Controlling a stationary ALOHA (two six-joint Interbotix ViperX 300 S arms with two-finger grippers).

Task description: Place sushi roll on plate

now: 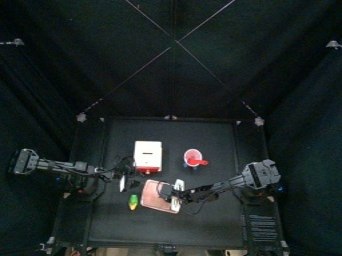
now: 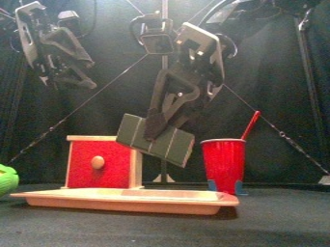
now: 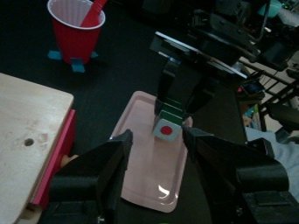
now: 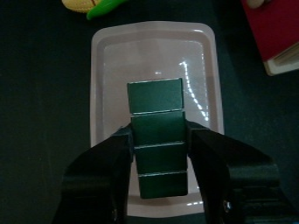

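The sushi roll is a dark green block of several segments with a white end and a red centre. My right gripper is shut on the sushi roll and holds it tilted above the pinkish-red plate. In the front view the plate lies flat at the table's front, with the roll a little above it. My left gripper is open and empty, raised to the left of the plate. In the top view it is beside the plate.
A white-and-red box stands behind the plate on the left. A red cup with a red stick in it stands at the right. A green and yellow item lies left of the plate.
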